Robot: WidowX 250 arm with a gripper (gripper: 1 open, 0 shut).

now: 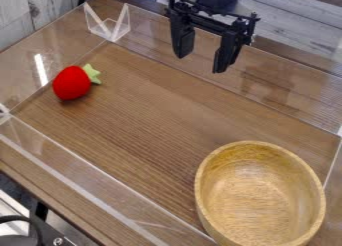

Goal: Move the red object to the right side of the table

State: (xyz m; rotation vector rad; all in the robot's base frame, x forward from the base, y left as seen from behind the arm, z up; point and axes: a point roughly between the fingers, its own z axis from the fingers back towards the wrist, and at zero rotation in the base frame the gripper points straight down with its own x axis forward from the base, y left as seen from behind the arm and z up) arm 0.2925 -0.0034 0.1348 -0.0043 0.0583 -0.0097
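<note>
Gripper at far centre, pointing down, fingers spread wide, nothing btwn them, hanging above table. Red object lies on table at left, mid-depth, green top facing right; well apart from gripper. Wooden bowl sits near right corner, nothing inside. Clear acrylic walls edge the tabletop; small clear bracket at far left.

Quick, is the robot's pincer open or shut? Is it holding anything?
Pincer: open, holding nothing; it hangs above the brown wood-grain table, far from the small glossy red toy strawberry.
</note>
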